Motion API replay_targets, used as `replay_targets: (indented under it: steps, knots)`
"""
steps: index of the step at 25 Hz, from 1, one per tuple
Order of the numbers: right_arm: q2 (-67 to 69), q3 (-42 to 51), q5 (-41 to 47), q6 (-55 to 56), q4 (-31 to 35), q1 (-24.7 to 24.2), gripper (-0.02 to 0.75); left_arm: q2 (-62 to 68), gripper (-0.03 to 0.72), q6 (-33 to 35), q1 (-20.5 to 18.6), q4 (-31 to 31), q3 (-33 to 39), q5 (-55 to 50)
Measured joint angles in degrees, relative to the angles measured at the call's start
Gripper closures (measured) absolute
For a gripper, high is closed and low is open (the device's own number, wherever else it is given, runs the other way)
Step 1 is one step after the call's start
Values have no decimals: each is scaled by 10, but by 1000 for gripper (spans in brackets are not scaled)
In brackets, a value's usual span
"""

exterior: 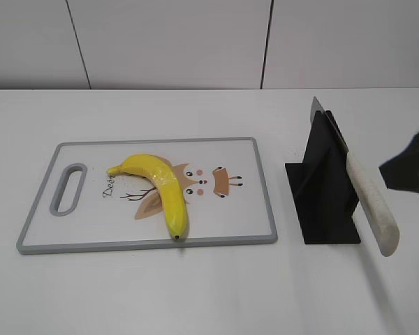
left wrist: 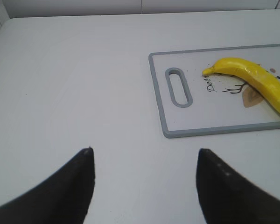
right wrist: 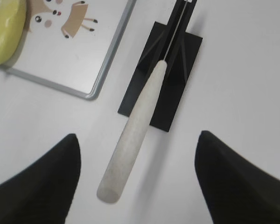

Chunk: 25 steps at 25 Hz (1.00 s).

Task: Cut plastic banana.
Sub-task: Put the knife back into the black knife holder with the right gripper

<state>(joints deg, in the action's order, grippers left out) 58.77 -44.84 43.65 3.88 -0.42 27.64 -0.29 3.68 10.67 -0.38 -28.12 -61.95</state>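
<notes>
The plastic banana (exterior: 160, 190) lies whole and yellow on the white cutting board (exterior: 91, 223), over a brown deer print. It also shows in the left wrist view (left wrist: 256, 80) and at the top left corner of the right wrist view (right wrist: 7, 28). A knife with a white handle (exterior: 373, 206) leans in a black stand (exterior: 321, 188), to the right of the board. My right gripper (right wrist: 137, 140) is open, to the right of the handle (right wrist: 133, 140), which lies untouched. My left gripper (left wrist: 144, 156) is open and empty over bare table left of the board (left wrist: 214, 130).
The board has a grey rim and a handle slot (exterior: 68, 188) at its left end. The black stand's base plate (right wrist: 161, 74) sits on the white table close to the board's right edge. A white wall runs behind the table.
</notes>
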Motion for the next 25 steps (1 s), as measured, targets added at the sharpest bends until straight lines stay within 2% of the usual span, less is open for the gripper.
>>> replay_targets:
  steps: [5,16,25]
  knots:
    - [-93,57,50,-50,46,0,152,0,49,0,0,0,0,0]
    - [-360,133,162,-58,37,0,152,0,81,0,0,0,0,0]
    - [-462,157,160,-58,38,0,152,0,96,0,0,0,0,0]
